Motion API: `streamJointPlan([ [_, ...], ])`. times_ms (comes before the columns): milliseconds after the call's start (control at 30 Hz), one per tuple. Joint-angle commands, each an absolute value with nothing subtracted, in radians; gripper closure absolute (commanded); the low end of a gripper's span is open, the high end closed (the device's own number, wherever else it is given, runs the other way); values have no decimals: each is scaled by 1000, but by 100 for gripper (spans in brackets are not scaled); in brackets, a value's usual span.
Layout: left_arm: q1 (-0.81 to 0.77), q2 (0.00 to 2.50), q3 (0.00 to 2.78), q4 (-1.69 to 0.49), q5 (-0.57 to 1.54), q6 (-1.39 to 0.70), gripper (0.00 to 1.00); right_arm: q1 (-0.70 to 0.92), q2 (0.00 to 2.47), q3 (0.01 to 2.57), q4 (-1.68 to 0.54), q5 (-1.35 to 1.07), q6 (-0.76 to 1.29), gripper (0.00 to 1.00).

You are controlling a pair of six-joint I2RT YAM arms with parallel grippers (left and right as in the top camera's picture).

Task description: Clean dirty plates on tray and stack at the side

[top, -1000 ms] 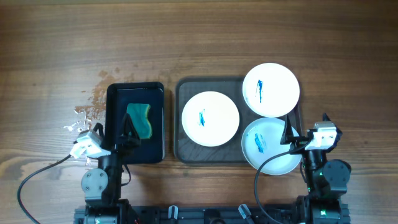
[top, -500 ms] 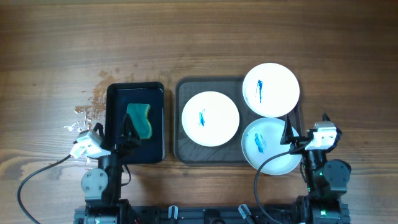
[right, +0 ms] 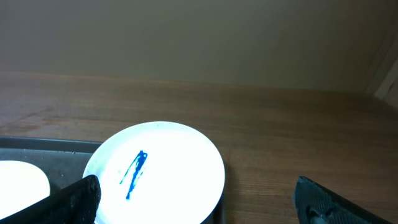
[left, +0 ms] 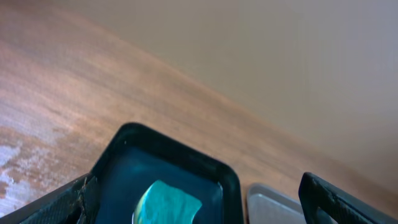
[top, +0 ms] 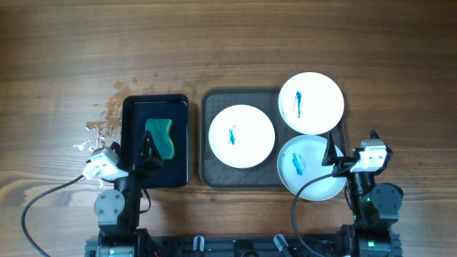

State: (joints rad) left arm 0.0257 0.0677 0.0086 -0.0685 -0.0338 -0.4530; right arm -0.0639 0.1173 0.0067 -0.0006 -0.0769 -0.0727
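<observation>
Okay so the surface was a brown wooden table (top: 228, 43) with visible grain, and a plain beige wall (left: 280, 62) ran behind it in the wrist views. A pale blotchy patch (top: 106, 120) sat on the wood at the left. Towards the right lay a large rectangular dark grey-brown tray (top: 206, 175) with rounded corners and a raised rim, holding three round white plates, each with a small blue smear. One plate (top: 241, 136) lay fully inside on the left, the far right one (top: 310, 103) hung over the far rim, and the near right one (top: 307, 168) hung over the near rim. Just beside that tray, not touching, was a smaller glossy black tray (top: 128, 143) with a teal sponge (top: 161, 137) with a wavy edge lying in it. The left gripper (left: 196, 186) sat at the near end of the black tray, jaws spread wide and empty. The right gripper (right: 199, 199) was by the tray's near right corner, jaws also spread wide, nothing between them. Bare wood ran across the whole far side and at both ends.
</observation>
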Motion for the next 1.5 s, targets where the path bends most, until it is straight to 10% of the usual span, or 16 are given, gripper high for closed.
streamJointPlan([
  [0, 30, 157, 10, -70, 5, -434, 0, -62, 109, 5, 2, -60, -78, 0],
  [567, 30, 1163, 752, -417, 56, -347, 0, -62, 109, 5, 2, -60, -79, 0],
  [1467, 30, 1217, 786, -487, 56, -347, 0, -62, 109, 5, 2, -60, -78, 0],
])
